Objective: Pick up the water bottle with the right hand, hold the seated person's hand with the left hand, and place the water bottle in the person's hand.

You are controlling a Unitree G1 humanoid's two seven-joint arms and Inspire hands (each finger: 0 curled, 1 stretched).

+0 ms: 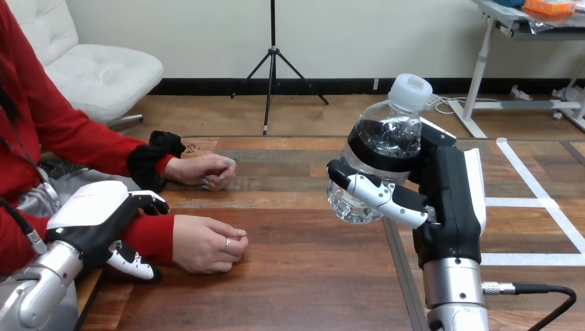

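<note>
My right hand (448, 189) holds a clear water bottle (383, 148) with a white cap and black label, lifted above the table at centre right; fingers and thumb are curled round its body. My left hand (93, 214) lies at the lower left, its fingers and thumb open on either side of the red-sleeved forearm (148, 234) just behind the person's near hand (207, 243). That near hand rests on the table as a loose fist. The person's far hand (207, 170) also rests curled on the table, further back.
The wooden table (303, 276) stretches between the person's hands and the bottle, with its surface carrying on to the right past my right arm. The person sits at the left side.
</note>
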